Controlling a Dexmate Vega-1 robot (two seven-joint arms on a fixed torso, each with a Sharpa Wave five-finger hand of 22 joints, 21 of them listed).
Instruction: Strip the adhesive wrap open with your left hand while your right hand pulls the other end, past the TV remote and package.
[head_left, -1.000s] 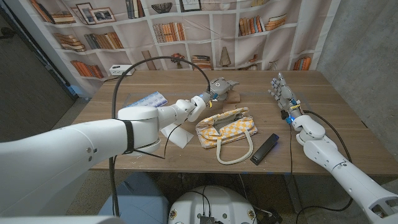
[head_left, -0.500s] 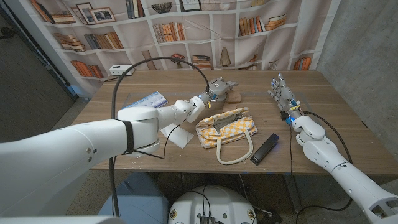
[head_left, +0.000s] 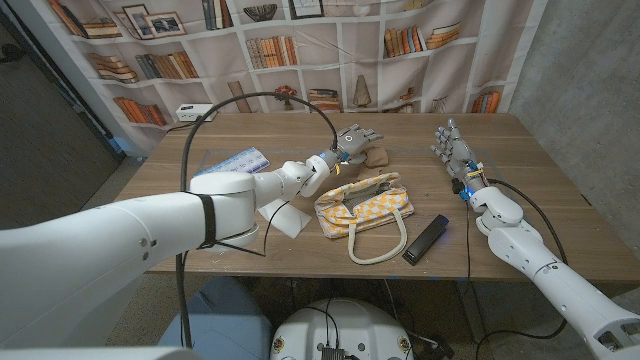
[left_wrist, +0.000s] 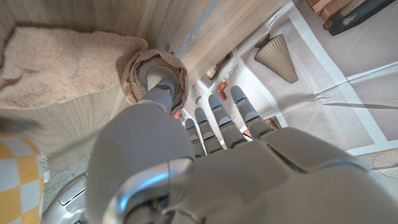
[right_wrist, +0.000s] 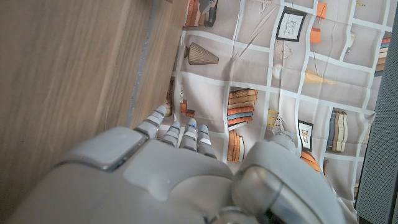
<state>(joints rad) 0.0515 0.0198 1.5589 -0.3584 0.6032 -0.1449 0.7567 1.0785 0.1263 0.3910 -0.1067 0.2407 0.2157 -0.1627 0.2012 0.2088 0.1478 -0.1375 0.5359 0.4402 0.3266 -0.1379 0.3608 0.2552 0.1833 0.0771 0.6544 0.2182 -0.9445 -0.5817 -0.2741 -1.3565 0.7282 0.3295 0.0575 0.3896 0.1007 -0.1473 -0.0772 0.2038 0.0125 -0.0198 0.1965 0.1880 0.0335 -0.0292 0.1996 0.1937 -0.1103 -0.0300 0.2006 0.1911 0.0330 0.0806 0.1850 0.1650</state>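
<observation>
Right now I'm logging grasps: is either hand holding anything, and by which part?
The left hand has a finger pushed into the core of the beige fabric adhesive wrap roll; the right hand holds nothing.

Adhesive wrap (head_left: 377, 156) mid-table, behind checked bag (head_left: 366, 205); TV remote (head_left: 425, 239) right of bag; package (head_left: 240, 162) far left; left hand (head_left: 357, 138) at wrap, right hand (head_left: 452, 146) well right.

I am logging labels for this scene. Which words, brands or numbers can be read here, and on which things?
None can be read.
Blue package: has print, too small to read.
Remote: no legible marks.
Printed book spines on the backdrop: blurred.
</observation>
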